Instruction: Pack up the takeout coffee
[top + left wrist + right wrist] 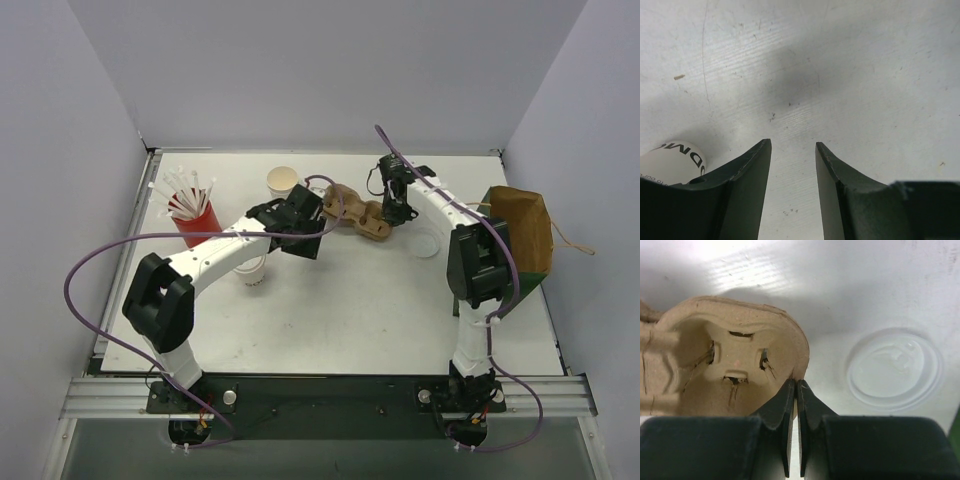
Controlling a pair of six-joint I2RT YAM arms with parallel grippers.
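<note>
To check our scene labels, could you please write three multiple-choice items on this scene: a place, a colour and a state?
1. Where is the loose lid? A) on the table, beside the cardboard carrier; B) on a shelf; C) held aloft.
2. What colour is the straw cup? A) blue; B) red; C) green.
3. The right gripper is: A) wide open; B) shut on the carrier's rim; C) out of view.
Answers: 1 A, it lies flat beside the carrier; 2 B, its wall is red; 3 B, its fingertips pinch the rim.
</note>
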